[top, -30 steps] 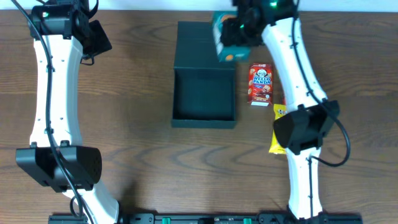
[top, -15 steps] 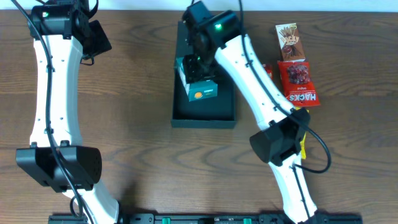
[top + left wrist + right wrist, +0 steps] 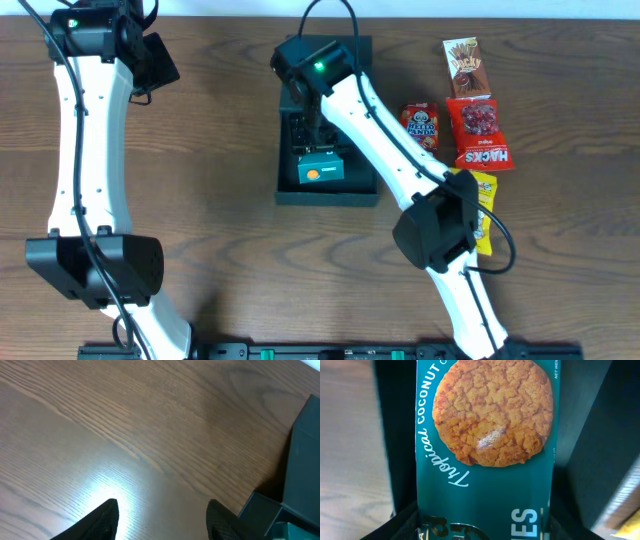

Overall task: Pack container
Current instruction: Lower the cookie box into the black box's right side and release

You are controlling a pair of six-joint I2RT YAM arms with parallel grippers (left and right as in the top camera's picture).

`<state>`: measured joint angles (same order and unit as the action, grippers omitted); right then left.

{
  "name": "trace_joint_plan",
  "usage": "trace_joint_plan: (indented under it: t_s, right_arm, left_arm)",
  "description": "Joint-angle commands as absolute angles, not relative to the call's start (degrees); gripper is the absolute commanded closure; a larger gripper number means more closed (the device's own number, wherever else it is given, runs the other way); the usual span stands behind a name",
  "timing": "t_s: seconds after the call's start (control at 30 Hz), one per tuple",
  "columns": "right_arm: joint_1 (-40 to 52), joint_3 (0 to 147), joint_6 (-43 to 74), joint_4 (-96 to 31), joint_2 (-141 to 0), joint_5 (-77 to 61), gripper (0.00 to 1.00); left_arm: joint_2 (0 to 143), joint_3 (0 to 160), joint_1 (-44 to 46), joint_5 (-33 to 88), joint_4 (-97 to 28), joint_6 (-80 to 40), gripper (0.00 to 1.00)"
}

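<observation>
The right gripper (image 3: 314,148) grips the teal cardboard coconut-cookie box (image 3: 320,169), set low inside the dark teal-black square cardboard container (image 3: 330,197) at mid-table; placement is in hand. Next: release, then close again and press the cookie box down flat. The left gripper (image 3: 162,515) stands part open and empty

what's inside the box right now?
A teal coconut cookie pack in the right gripper, at the near end of the box. The right arm covers the far part; anything there is hidden.
</observation>
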<state>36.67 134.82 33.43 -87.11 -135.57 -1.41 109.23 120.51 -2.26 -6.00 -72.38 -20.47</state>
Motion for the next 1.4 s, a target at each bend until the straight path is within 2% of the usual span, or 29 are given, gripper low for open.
trace_joint_plan:
  t_s: [0.0,0.03,0.13,0.27,0.47,0.5,0.53,0.6,0.63,0.67,0.7,1.0,1.2,1.37]
  right_arm:
    - [37.21,132.46,37.3,-84.36,-135.33,-0.23,0.48]
    - [37.28,131.81,37.28,-83.55,-135.33,-0.23,0.42]
    - [37.28,130.32,37.21,-82.46,-135.33,-0.21,0.16]
    - [37.23,129.97,37.21,-82.46,-135.33,-0.19,0.01]
    - [37.15,129.97,31.14,-82.41,-135.33,-0.19,0.01]
    - [37.1,129.95,29.1,-82.26,-135.33,-0.08,0.06]
    - [37.04,129.97,27.9,-82.21,-135.33,0.3,0.16]
    - [36.77,129.91,27.51,-82.24,-135.33,3.07,0.56]
    - [36.69,129.38,27.51,-81.8,-135.33,4.47,0.81]
    - [36.58,128.77,27.29,-81.41,-135.33,5.34,0.96]
    - [36.49,128.03,26.87,-80.93,-135.33,5.98,0.99]
    - [34.54,116.4,25.17,-73.69,-135.33,7.7,0.98]
    - [33.19,115.44,24.84,-71.44,-135.33,6.83,0.99]
    - [33.19,117.16,19.18,-73.03,-134.45,2.59,0.98]
  left_arm:
    - [109.6,120.77,-2.66,-6.52,-72.6,-19.25,0.42]
    - [109.6,120.75,-2.66,-6.52,-72.62,-19.25,0.43]
    - [109.6,120.75,-2.66,-6.52,-72.62,-19.25,0.43]
    - [109.6,120.77,-2.66,-6.35,-72.6,-19.27,0.43]
    - [109.6,120.75,-2.66,-6.33,-72.6,-19.27,0.43]
    - [109.6,120.77,-2.66,-6.35,-72.62,-19.27,0.42]
    - [109.6,120.77,-2.66,-6.35,-72.62,-19.27,0.42]
    - [109.6,120.75,-2.66,-6.35,-72.62,-19.27,0.42]
    - [109.6,120.77,-2.66,-6.35,-72.62,-19.27,0.42]
    - [109.6,120.75,-2.66,-6.35,-72.64,-19.27,0.42]
    - [109.6,120.77,-2.66,-6.35,-72.64,-19.27,0.42]
    - [109.6,120.75,-2.66,-6.37,-72.66,-19.25,0.43]
    - [109.6,120.77,-2.66,-6.37,-72.64,-19.22,0.42]
    - [109.6,120.77,-2.66,-6.39,-72.64,-18.41,0.42]
